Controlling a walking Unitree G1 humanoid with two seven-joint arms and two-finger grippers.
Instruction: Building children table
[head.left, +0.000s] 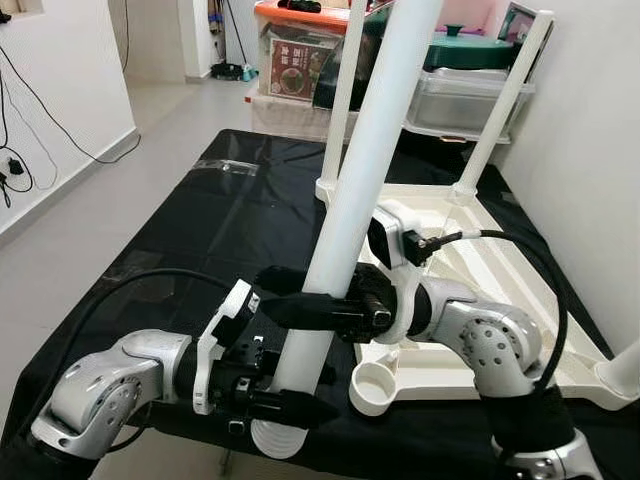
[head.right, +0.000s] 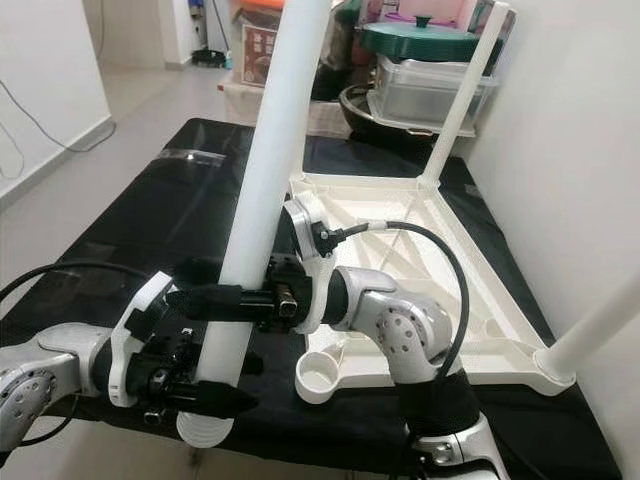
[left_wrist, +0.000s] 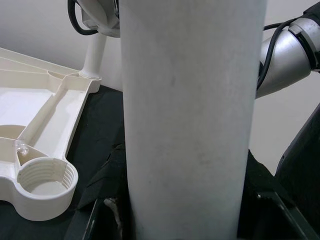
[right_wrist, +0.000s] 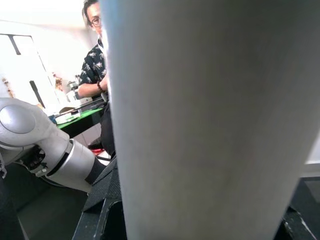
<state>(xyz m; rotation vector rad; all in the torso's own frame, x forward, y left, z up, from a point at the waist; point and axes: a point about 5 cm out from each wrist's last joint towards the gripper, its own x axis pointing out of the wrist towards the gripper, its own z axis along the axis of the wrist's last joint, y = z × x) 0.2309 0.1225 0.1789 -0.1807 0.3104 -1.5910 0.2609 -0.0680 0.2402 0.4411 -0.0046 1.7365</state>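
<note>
In the left eye view, you hold a white table leg (head.left: 358, 200) tilted over the black-covered surface (head.left: 200, 240): your left gripper (head.left: 285, 405) is clamped on its lower end, your right gripper (head.left: 300, 300) is closed around it just above. The upturned white tabletop (head.left: 520, 300) lies beside, its empty threaded socket (head.left: 372, 388) near the leg's foot.

In the left wrist view, the leg stands close between the fingers, the socket beside it.

In the right wrist view, a person (right_wrist: 95, 55) stands beyond the leg.
</note>
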